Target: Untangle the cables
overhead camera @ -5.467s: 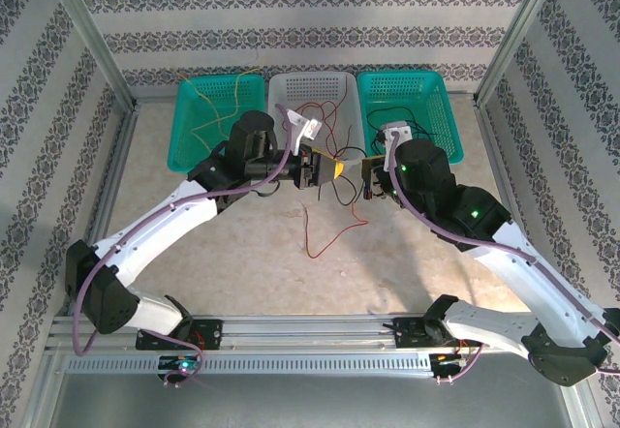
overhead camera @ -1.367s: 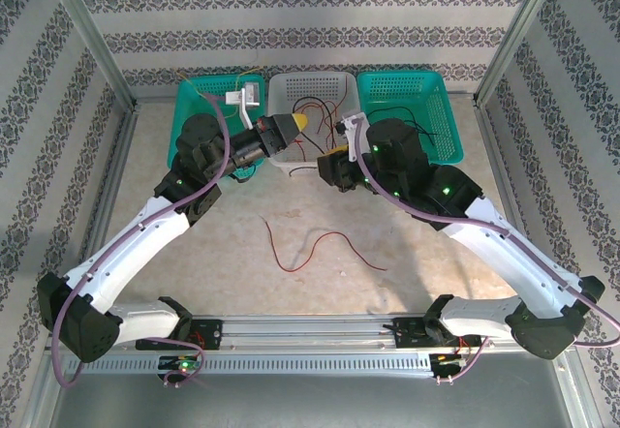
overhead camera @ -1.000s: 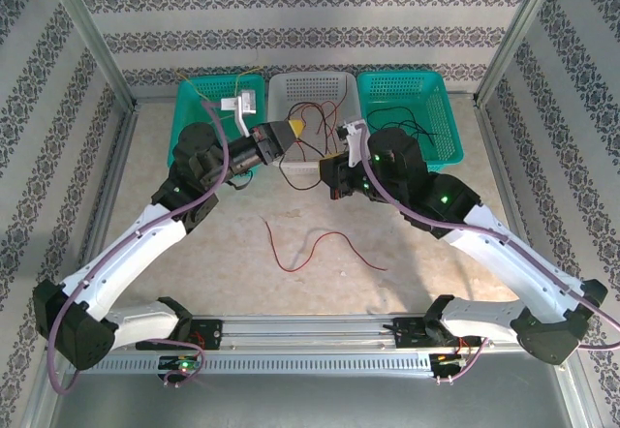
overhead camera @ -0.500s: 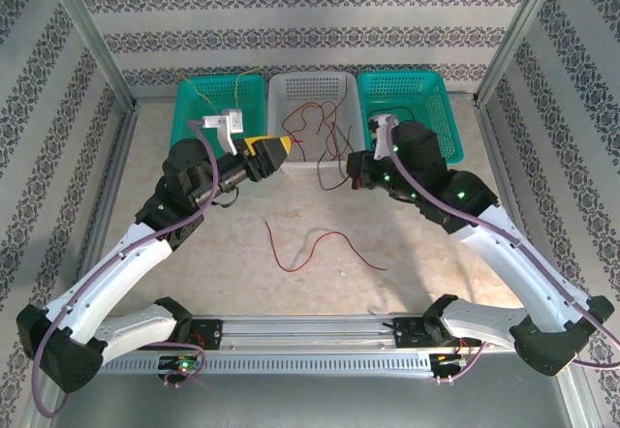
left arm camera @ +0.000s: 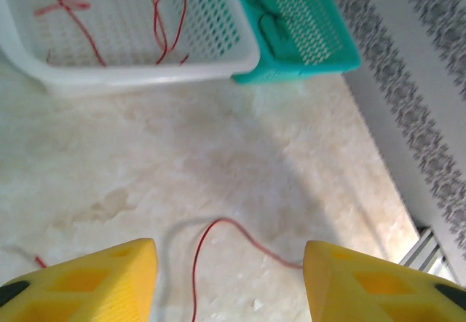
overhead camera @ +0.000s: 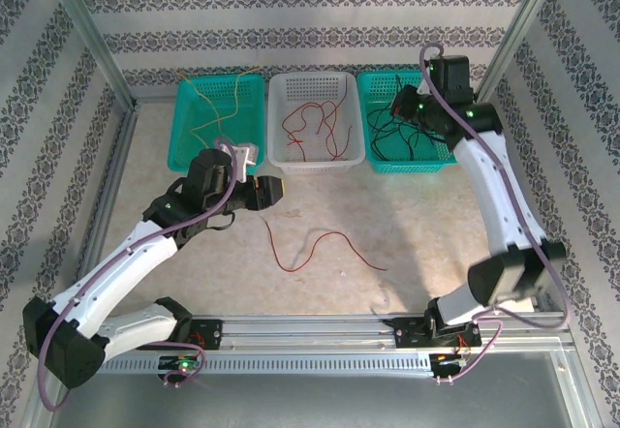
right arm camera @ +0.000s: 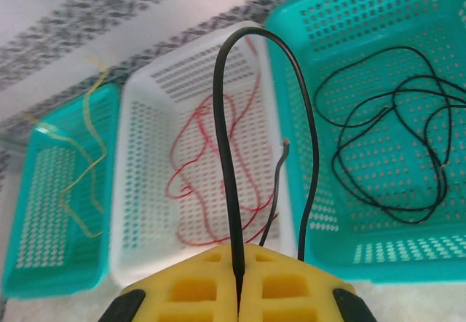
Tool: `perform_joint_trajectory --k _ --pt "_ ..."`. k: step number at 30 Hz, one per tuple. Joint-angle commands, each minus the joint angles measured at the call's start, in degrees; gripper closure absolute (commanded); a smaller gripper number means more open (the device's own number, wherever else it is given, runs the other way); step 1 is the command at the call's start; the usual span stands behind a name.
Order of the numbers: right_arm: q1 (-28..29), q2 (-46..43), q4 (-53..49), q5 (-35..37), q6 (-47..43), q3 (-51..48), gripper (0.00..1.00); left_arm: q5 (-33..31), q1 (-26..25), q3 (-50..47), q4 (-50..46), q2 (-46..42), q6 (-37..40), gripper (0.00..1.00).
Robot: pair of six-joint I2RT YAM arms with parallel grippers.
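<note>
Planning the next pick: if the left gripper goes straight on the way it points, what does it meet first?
Likely the loose red wire on the table, straight ahead of the open left gripper; depth is unclear.

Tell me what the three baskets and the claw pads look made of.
White basket, left teal basket, right teal basket: moulded plastic, smooth with slight sheen, walls perforated in regular holes. Pads of the left claw: matte yellow with moulded recesses, probably foam or soft rubber; the look leaves that open.

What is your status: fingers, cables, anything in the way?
Left gripper fingers open, empty. Right gripper shut on black cable over right teal basket. One red cable loose on table. Nothing blocks it.
</note>
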Motion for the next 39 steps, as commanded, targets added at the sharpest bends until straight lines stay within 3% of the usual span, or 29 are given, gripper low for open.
perform_joint_trajectory --k 1,2,5,7,9,11,17,22,25,30,39 --pt "-3.02 6.53 -2.22 -0.85 -0.09 6.04 1.00 2.09 -0.85 -0.44 -5.31 1.86 4.28 0.46" --pt "-3.74 8.46 -2.49 -0.61 0.01 7.27 0.99 2.01 -1.41 -0.47 -5.77 2.57 4.78 0.46" --pt "-5.35 13.94 -4.42 -0.32 -0.38 11.39 0.73 0.23 -4.01 -0.71 -6.61 4.89 6.19 0.43" --pt "-5.51 15.68 -5.79 0.13 -0.93 12.85 0.64 -1.72 -6.35 -0.98 -6.69 6.10 6.96 0.38" --pt "-5.42 14.09 -5.21 0.47 -0.86 11.27 0.47 -1.87 -8.01 -0.84 -6.93 7.56 7.80 0.35" --pt "-5.17 10.59 -3.86 0.78 -0.46 7.86 0.41 -1.50 -9.30 -0.09 -7.51 9.68 8.89 0.34" --pt "-3.01 -4.51 -1.86 1.32 1.03 -8.29 0.41 -0.41 -14.15 6.21 -12.14 20.79 13.85 0.36" --pt "2.73 -19.52 -0.03 3.03 4.75 -25.99 0.41 -0.89 -16.92 12.77 -19.30 31.19 16.41 0.54" --pt "6.32 -25.53 -1.03 5.48 6.22 -32.76 0.41 -1.93 -18.58 15.26 -23.71 35.69 17.50 0.59" --pt "8.67 -31.99 -1.37 6.09 9.05 -39.70 0.41 -5.32 -20.61 16.43 -26.42 40.38 16.45 0.59" --pt "9.10 -34.85 -1.29 4.25 10.41 -41.93 0.42 -3.48 -20.61 19.33 -27.02 47.30 16.14 0.65"
